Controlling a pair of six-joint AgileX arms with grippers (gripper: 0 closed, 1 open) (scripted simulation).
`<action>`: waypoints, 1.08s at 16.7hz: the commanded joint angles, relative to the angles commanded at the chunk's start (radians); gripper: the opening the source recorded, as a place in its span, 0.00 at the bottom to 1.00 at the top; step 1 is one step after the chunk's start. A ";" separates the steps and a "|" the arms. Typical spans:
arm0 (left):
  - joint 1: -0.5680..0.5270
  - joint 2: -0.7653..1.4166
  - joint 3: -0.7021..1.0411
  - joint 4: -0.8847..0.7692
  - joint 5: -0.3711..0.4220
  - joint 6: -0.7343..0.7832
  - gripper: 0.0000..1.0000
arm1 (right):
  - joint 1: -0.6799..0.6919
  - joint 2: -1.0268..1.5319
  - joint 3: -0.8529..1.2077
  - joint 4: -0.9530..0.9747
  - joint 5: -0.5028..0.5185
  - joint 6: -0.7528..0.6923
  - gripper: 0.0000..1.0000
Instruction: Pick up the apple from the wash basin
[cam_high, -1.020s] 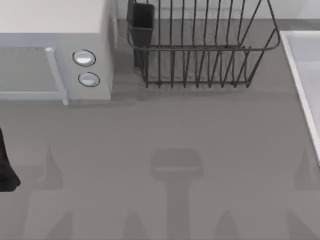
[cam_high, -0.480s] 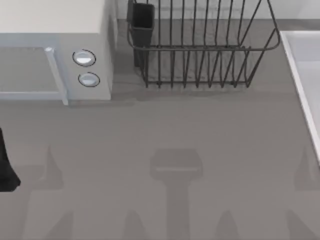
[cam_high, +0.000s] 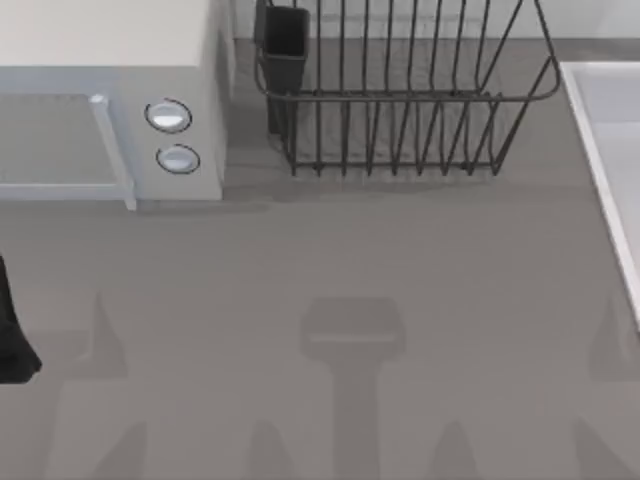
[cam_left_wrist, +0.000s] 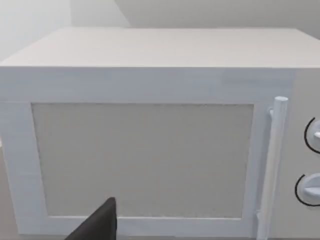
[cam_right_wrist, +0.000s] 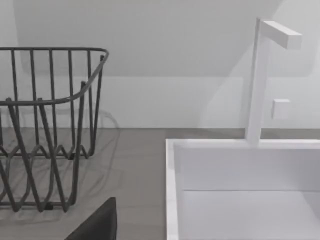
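The wash basin (cam_high: 598, 150) is a pale rectangular sunken basin with a raised rim at the table's right edge, only partly in view. The right wrist view looks into the wash basin (cam_right_wrist: 171, 195); the stretch of its floor in view is bare. The apple is out of view. A black part of my right gripper (cam_right_wrist: 97, 224) shows in the right wrist view, short of the basin's near corner. My left arm (cam_high: 12, 340) sits parked at the table's left edge, and a black part of my left gripper (cam_left_wrist: 97, 226) faces the microwave.
A white microwave (cam_high: 110, 60) stands at the back left, its door (cam_left_wrist: 145, 160) shut. A dark wire dish rack (cam_high: 400, 100) with a dark cup (cam_high: 285, 40) stands at the back middle. A white faucet (cam_right_wrist: 257, 80) rises behind the basin.
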 joint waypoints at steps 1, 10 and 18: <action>0.000 0.000 0.000 0.000 0.000 0.000 1.00 | 0.000 0.000 0.000 0.000 0.000 0.000 1.00; 0.000 0.000 0.000 0.000 0.000 0.000 1.00 | -0.011 0.062 0.056 -0.038 0.000 -0.010 1.00; 0.000 0.000 0.000 0.000 0.000 0.000 1.00 | -0.098 0.649 0.517 -0.349 0.001 -0.092 1.00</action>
